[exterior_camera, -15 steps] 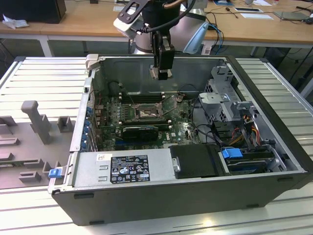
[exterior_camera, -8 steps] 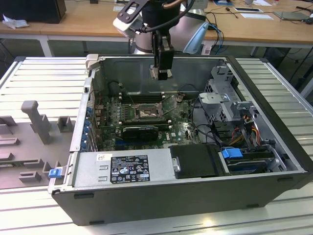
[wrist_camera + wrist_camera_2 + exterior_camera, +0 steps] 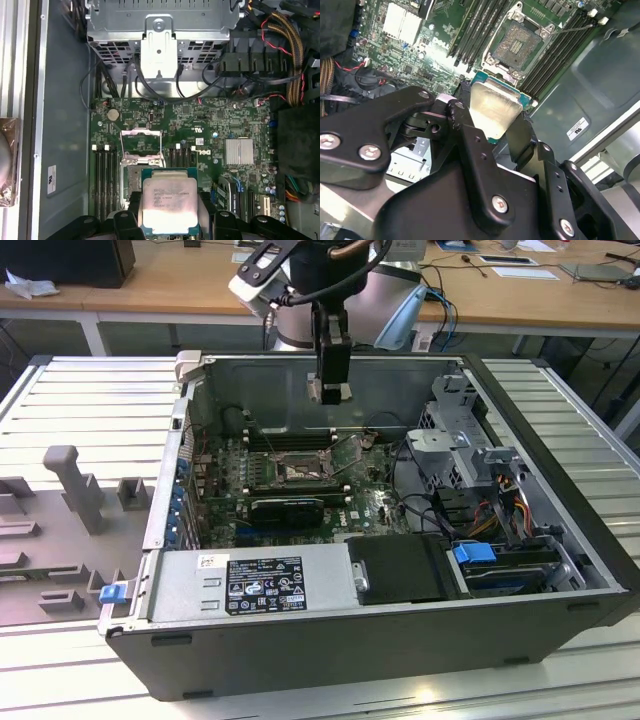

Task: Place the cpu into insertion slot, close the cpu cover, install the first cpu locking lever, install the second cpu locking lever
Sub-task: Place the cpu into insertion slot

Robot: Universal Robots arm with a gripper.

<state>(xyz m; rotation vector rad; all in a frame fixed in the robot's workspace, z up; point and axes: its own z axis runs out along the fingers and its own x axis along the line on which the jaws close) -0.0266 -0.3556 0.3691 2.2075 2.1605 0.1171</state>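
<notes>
Gripper (image 3: pixel 330 392) clamped on cpu (image 3: pixel 170 202) edges, hovering well above open insertion slot (image 3: pixel 517 46).

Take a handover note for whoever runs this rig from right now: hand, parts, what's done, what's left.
The hand is shut on the cpu, above the open computer case.
The insertion slot is empty, and the cpu cover stands open.
Done: cpu is in the grasp.
Left: seating the cpu, closing the cover, both locking levers.
</notes>
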